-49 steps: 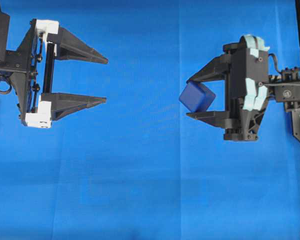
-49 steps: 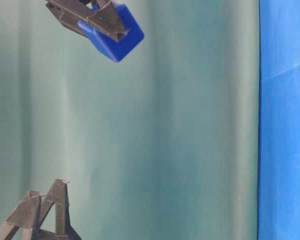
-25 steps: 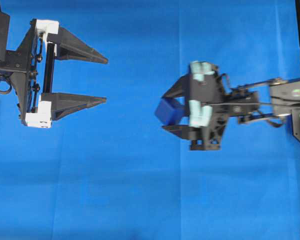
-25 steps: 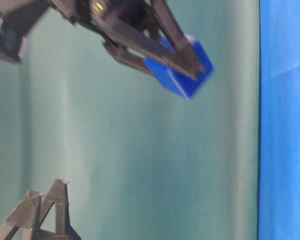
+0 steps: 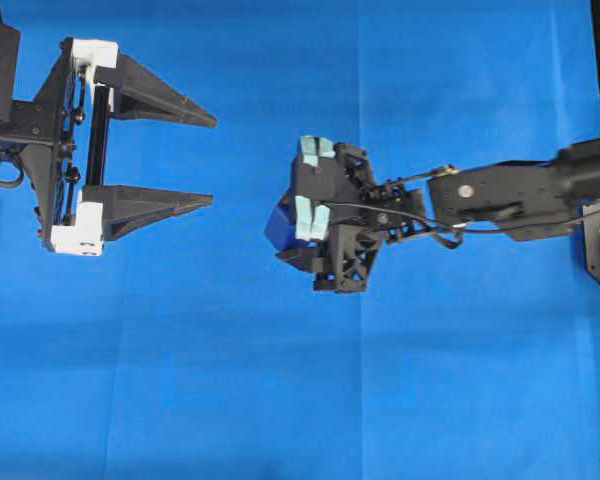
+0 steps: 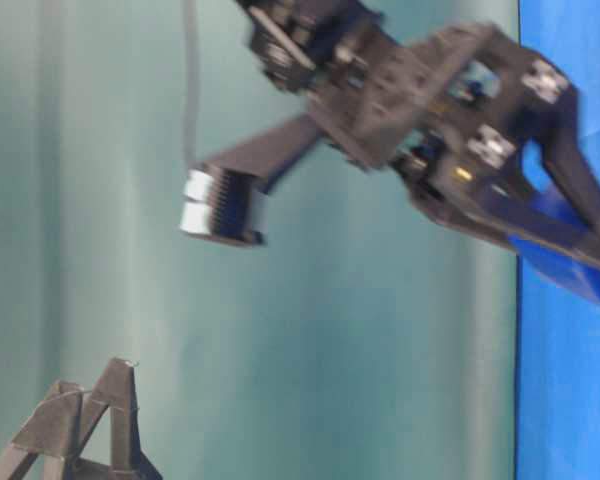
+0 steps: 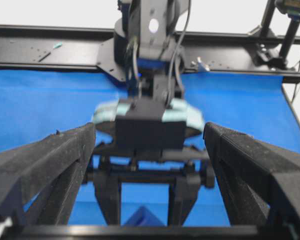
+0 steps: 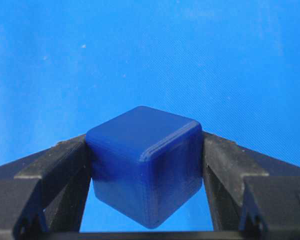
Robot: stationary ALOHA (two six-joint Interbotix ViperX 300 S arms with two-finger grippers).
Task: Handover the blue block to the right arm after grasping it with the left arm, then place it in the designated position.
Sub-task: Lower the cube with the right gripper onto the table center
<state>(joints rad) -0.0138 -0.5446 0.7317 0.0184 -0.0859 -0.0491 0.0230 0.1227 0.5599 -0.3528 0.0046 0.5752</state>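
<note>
Blue block (image 8: 145,162): clamped between the two black fingers of the right claw (image 5: 298,233), tilted so that one corner points down; it is carried above the blue cloth (image 5: 280,400), near the middle of the overhead view.
Right claw: closed on the block, a finger pressed against each of two opposite faces, as seen in the right wrist view; the arm is stretched out toward the centre and the claw is angled down at the cloth.
Left claw (image 5: 208,158): spread wide and empty, held at the left edge, well apart from the block.
Step in hand: the handover is judged done; the placing step is under way.
Contact with cloth: cannot be told from these views.
Marked spot: none can be made out on the cloth.
Next move: the block would need to be lowered until it rests on the cloth, ideally levelled onto a flat face, and only then released.
</note>
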